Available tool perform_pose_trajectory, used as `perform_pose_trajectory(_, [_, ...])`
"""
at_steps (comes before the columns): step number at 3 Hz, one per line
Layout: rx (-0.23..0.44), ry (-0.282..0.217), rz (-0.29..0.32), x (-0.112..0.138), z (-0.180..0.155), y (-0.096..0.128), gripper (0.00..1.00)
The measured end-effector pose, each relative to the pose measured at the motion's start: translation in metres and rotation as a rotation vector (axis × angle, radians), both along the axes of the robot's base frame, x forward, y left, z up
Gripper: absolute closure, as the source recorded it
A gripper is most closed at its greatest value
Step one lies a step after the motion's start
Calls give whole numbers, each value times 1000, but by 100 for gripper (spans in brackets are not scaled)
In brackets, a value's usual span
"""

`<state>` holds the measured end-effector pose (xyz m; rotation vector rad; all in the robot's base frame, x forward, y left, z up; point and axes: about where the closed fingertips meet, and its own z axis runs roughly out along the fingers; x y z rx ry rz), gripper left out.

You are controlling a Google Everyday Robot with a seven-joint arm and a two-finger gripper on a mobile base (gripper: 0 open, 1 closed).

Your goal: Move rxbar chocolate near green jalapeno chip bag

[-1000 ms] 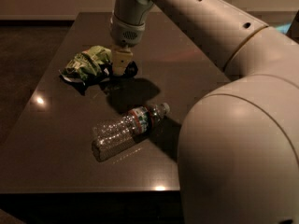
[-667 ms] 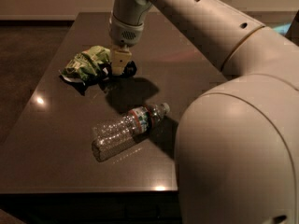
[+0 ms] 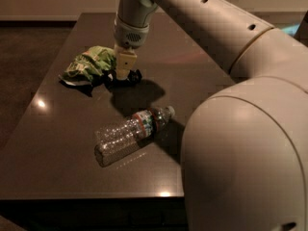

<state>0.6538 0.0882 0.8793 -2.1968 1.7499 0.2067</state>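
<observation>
Little has shifted in the last second. The chocolate bar [image 3: 134, 76] has settled a little lower, flat on the surface [image 3: 57, 143], touching or all but touching the chip bag [image 3: 89, 65] at the bag's 4 o'clock edge. The gripper [image 3: 123, 71] points straight down onto the bar's middle, in the same spot as before. It hides that part of the wrapper, so you see only dark ends poking out at its 3 and 9 o'clock. You cannot tell whether the gripper is pinching the bar or has let go of it.

The stillness suggests the carry is over and the bar already sits as near the bag as the task wants. What seems left for you is to make sure the bar is free and lift straight up so the wrapper is not dragged away from the bag. At 6 o'clock from the bar, well apart, a clear bottle [image 3: 132, 134] lies on its side, cap toward 2 o'clock, out of your way.
</observation>
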Motion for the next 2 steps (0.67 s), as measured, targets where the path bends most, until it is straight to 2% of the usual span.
perform_pose_trajectory(1, [1, 0, 1, 0, -2, 1, 0])
perform_pose_trajectory(2, [1, 0, 1, 0, -2, 1, 0])
